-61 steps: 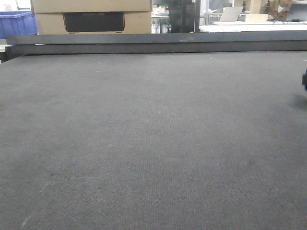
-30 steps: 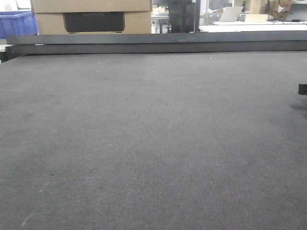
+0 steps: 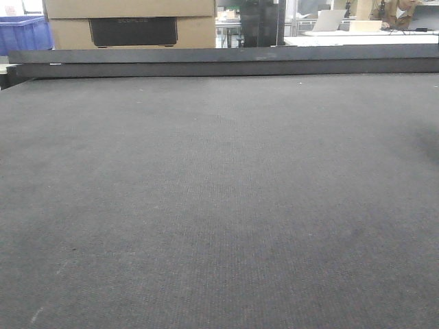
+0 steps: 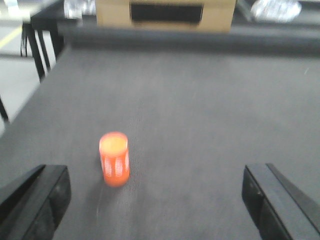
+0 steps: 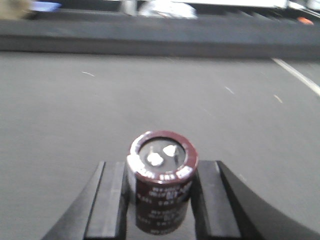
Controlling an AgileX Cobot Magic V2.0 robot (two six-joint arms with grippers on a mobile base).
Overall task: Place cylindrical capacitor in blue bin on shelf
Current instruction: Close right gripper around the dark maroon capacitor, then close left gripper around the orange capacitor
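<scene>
standing upright in the right gripper [image 5: 160,200]: maroon capacitor [image 5: 163,172], two silvery terminals.

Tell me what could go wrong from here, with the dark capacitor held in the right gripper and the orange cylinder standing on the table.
1. The right gripper pinches the round capacitor by its sides only, so it may slip or twist in transit.
2. The orange cylinder stands upright and untouched ahead of the open left gripper; a sideways move could topple it.

Left claw [image 4: 157,200] gapes wide; right claw [image 5: 161,202] grips the capacitor [image 5: 162,172].
</scene>
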